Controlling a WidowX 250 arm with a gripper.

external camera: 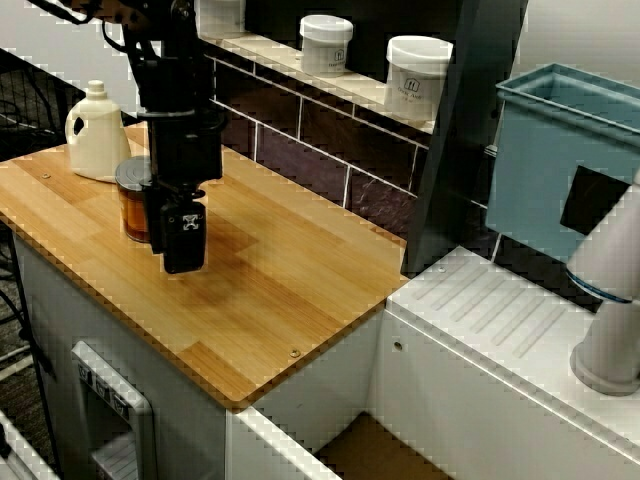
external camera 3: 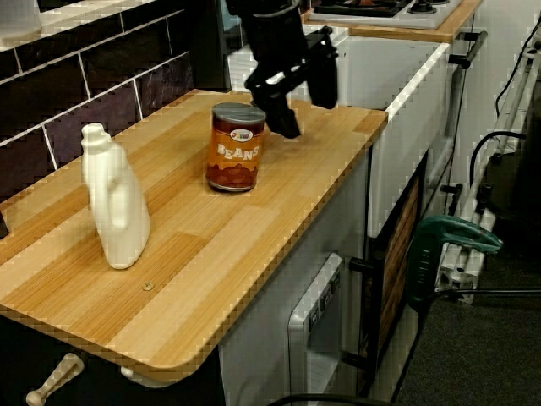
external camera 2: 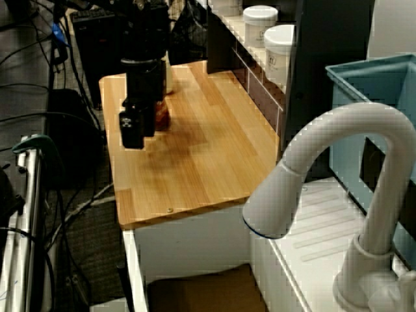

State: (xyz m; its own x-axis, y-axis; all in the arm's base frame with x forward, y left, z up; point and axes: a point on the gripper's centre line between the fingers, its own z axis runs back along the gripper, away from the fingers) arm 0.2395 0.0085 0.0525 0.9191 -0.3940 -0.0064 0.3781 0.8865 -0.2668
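A brown can labelled BEANS (external camera 3: 236, 146) stands upright on the wooden counter (external camera 3: 203, 245). My black gripper (external camera 3: 304, 100) hangs just beyond the can, low over the wood, open with nothing between its fingers (external camera 3: 283, 117). Seen from the sink side, the gripper (external camera: 182, 260) covers part of the can (external camera: 132, 203). Looking past the tap, only a sliver of the can (external camera 2: 162, 114) shows behind the gripper (external camera 2: 132, 140). A cream plastic bottle (external camera 3: 115, 205) stands farther along the counter, apart from the can.
Three white jars (external camera: 326, 43) (external camera: 417, 75) sit on the tiled ledge behind the counter. A blue bin (external camera: 560, 160) and a white tap (external camera 2: 338, 175) stand by the ribbed draining board (external camera: 500, 320). A green clamp (external camera 3: 448, 241) sticks out on the floor side.
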